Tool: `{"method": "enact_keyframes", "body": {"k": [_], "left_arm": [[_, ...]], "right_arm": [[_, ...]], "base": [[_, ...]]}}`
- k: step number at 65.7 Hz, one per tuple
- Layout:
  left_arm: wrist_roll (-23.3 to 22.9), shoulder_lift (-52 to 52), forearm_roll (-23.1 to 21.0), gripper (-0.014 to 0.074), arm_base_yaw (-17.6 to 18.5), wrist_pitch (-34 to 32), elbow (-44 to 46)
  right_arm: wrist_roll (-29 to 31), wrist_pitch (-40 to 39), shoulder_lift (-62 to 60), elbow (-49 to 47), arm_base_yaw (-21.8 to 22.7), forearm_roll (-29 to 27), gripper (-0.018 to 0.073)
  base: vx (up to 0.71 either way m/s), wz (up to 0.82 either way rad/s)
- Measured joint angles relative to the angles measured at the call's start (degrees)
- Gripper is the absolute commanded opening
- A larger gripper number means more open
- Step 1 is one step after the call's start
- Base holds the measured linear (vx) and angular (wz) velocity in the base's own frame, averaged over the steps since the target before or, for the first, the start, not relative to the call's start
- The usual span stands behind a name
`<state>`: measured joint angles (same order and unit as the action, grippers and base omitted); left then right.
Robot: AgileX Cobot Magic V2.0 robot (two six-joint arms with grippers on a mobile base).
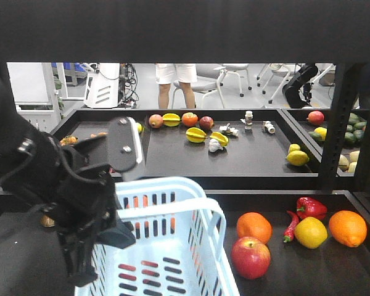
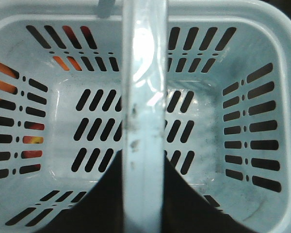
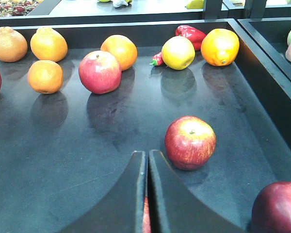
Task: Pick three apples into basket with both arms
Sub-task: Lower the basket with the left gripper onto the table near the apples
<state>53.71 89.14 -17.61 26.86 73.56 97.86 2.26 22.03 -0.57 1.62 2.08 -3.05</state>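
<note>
Left pincer (image 2: 143, 162): fingers are set on either side of the hoop handle (image 2: 144, 73) of the basket (image 1: 166, 183) and lie against its edges, so the handle is held. In the front view the basket is seen at the left of the lower shelf (image 1: 308, 271), under the left arm (image 1: 49, 179). Whether it rests on the shelf cannot be told.

Right pincer (image 3: 146, 155): fingers are closed to a thin slit. A red sliver is seen through the slit and cannot be identified. A red apple (image 3: 190, 142) is recorded just right of the tips, apart from them. A second apple (image 3: 100, 72) lies farther back, just beside an orange (image 3: 119, 51). A dark red apple (image 3: 279, 206) is cut by the lower right corner.

In the front view, one apple (image 1: 251, 257) is noted just right of the basket.
</note>
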Motion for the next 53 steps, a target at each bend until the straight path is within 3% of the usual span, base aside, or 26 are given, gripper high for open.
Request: {"method": "enact_keyframes", "body": {"k": [53], "left_arm": [[7.9,14.5,-11.7,-0.0007,0.3,-1.7,0.0]], "right_arm": [[0.0,0.0,0.0,0.0,0.0,0.0,-0.0004]], "base": [[0.0,0.0]]}}
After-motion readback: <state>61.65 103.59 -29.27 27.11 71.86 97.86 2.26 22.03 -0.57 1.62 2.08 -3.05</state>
